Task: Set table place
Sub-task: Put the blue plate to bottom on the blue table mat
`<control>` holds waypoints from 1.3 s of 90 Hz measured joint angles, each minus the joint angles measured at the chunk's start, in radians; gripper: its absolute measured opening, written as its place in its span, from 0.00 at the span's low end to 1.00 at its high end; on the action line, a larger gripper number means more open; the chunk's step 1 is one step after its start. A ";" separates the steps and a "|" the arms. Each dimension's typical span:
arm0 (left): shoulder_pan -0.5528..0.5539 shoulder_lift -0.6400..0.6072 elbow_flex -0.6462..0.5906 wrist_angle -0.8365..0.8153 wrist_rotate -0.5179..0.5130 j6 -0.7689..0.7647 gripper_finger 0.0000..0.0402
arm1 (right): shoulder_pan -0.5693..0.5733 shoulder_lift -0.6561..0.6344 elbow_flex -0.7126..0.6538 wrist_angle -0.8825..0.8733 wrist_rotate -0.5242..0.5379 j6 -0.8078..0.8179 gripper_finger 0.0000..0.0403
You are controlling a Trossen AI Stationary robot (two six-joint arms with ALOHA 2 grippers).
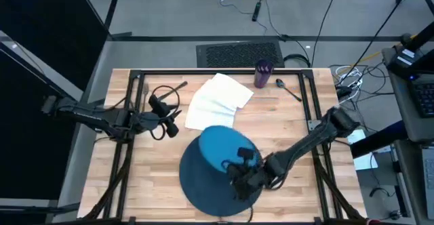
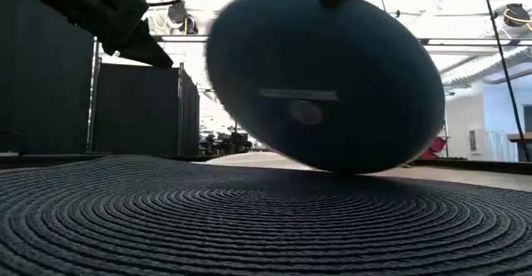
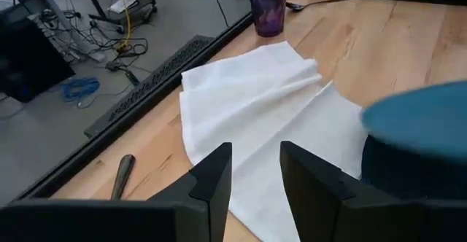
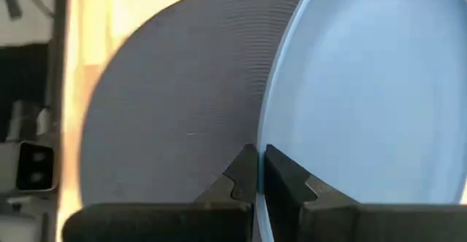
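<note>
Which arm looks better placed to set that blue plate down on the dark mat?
The right: its end effector already grips the plate by the rim, tilted above the mat. The left is open by the napkin.

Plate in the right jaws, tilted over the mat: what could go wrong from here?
1. The right gripper pinches only the plate's rim, so the plate could slip or swing.
2. Its low edge nearly touches the mat; it could catch and drag it.
3. Released off-centre, it may overlap the napkin beside the mat.
</note>
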 joint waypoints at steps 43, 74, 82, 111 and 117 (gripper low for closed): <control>0.000 0.000 0.000 0.007 0.000 0.014 0.26 | -0.004 0.184 0.113 0.097 -0.154 0.051 0.00; -0.002 0.000 -0.017 -0.001 0.053 -0.029 0.26 | -0.027 0.270 0.112 0.156 -0.287 0.148 0.00; 0.000 0.000 -0.034 -0.004 0.053 -0.029 0.26 | -0.027 0.271 0.112 0.230 -0.290 0.152 0.00; 0.001 0.000 -0.039 -0.019 0.051 -0.021 0.26 | -0.026 0.270 0.112 0.306 -0.291 0.247 0.00; 0.001 0.000 -0.039 -0.019 0.051 -0.026 0.26 | -0.025 0.271 0.112 0.331 -0.313 0.269 0.00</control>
